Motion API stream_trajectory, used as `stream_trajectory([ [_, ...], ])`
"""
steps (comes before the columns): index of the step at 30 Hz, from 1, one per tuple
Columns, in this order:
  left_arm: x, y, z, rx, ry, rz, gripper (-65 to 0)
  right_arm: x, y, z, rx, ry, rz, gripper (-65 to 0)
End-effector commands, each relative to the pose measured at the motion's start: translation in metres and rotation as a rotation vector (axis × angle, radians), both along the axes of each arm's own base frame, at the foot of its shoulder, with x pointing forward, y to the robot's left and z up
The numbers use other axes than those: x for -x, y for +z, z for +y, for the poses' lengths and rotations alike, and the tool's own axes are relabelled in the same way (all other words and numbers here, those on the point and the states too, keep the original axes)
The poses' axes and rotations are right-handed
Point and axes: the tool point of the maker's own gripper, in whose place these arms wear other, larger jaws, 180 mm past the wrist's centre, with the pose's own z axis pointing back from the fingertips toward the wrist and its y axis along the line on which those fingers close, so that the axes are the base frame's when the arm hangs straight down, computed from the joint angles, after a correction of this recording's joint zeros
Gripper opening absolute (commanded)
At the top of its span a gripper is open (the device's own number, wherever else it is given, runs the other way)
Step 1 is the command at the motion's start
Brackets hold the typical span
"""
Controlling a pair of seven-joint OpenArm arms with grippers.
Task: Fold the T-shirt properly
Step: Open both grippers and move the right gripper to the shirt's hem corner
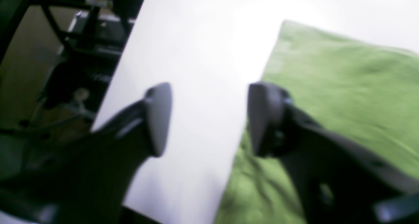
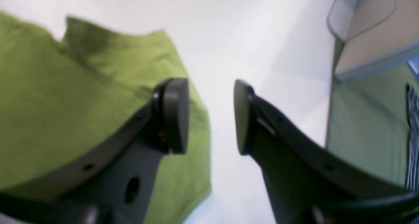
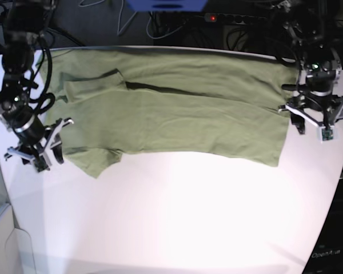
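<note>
Hovering with both sets of jaws apart and empty, we are flanking the T-shirt (image 3: 171, 117): right gripper (image 3: 35, 149) at frame left, left gripper (image 3: 314, 121) at frame right, its long axis running across between them.

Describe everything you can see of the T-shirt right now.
The T-shirt is plain olive green, soft and lightly wrinkled. It lies flat across the far half of the white table, folded lengthwise into a long band, one sleeve poking out at the near left corner. Neither pincer holds it: both hover open just off its two ends.
</note>
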Motion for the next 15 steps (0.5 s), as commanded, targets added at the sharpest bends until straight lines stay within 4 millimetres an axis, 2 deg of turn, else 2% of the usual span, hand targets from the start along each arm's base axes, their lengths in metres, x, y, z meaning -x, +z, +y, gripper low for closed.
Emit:
stream_trajectory([
  [1,-0.004,0.011,0.003,-0.014,0.005,-0.038,-25.1,-0.015,0.012,-0.001,0.002,0.01,-0.025,-41.4],
  [3,-0.004,0.01,0.003,-0.013,0.005,-0.037,-25.1,-0.031,0.009,-0.009,-0.001,-0.015,0.007,-36.3],
  [7,-0.003,0.01,0.003,-0.015,0.006,-0.037,-25.1,-0.056,-0.003,-0.011,-0.039,-0.032,0.062,-25.1],
  [11,-0.004,0.013,0.005,-0.024,0.004,-0.041,-25.1,-0.076,-0.006,-0.002,-0.108,-0.044,0.073,-24.8],
  [15,-0.003,0.014,0.008,-0.048,0.008,-0.033,-25.1,-0.083,-0.017,0.0,-0.215,-0.108,0.093,-25.0],
])
